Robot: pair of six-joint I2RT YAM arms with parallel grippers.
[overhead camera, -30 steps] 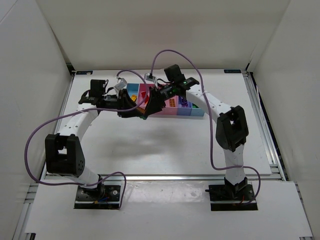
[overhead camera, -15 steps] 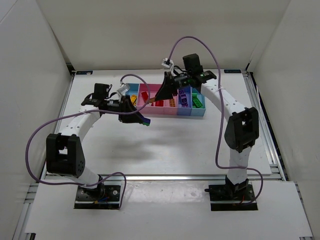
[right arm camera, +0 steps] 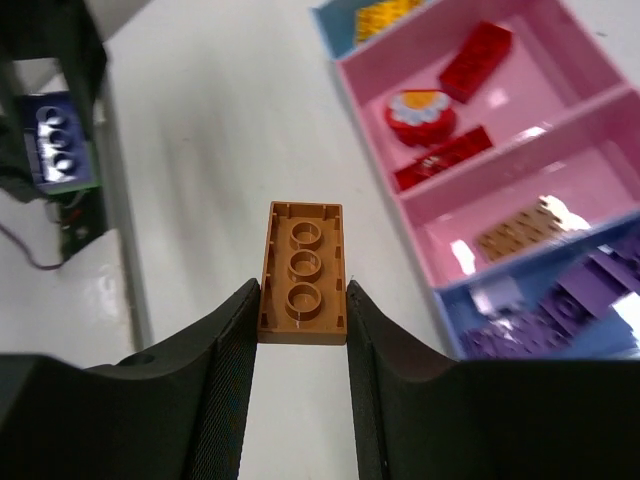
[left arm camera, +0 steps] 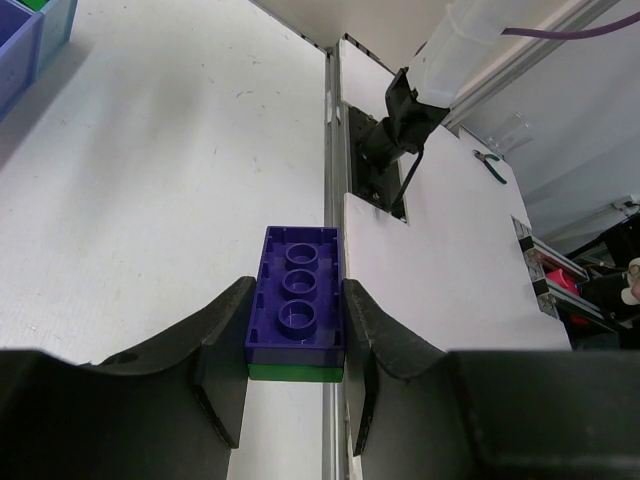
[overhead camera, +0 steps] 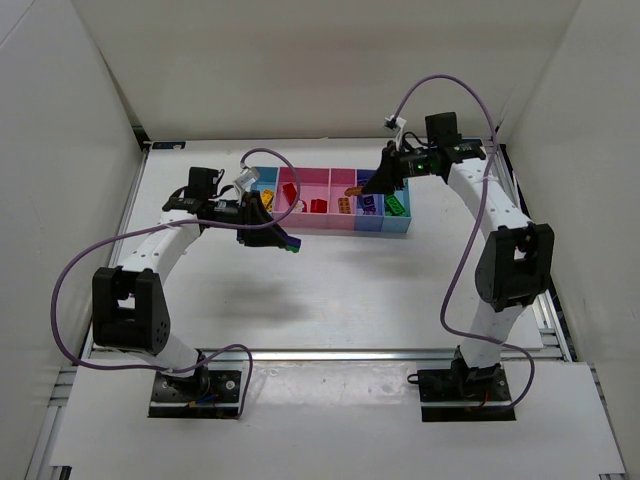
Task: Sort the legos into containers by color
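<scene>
My left gripper (overhead camera: 281,237) is shut on a purple brick stuck on a green one (left arm camera: 296,305), held over the table in front of the containers' left end (overhead camera: 292,244). My right gripper (overhead camera: 368,188) is shut on a flat orange brick (right arm camera: 302,270) and holds it above the row of containers (overhead camera: 340,227), near the narrower pink bin. In the right wrist view the wide pink bin (right arm camera: 372,92) holds red bricks, the narrower pink bin (right arm camera: 437,232) an orange brick, and the dark blue bin (right arm camera: 478,320) purple bricks.
The far right light blue bin holds a green brick (overhead camera: 397,206); the far left one holds yellow bricks (right arm camera: 388,14). White walls stand round the table. Purple cables loop above both arms. A metal rail (left arm camera: 332,150) edges the table.
The two grippers were together in front of the pink bins; the right one has drawn away to the right and back with the orange brick. The left has shifted slightly with its purple-green chunk.
</scene>
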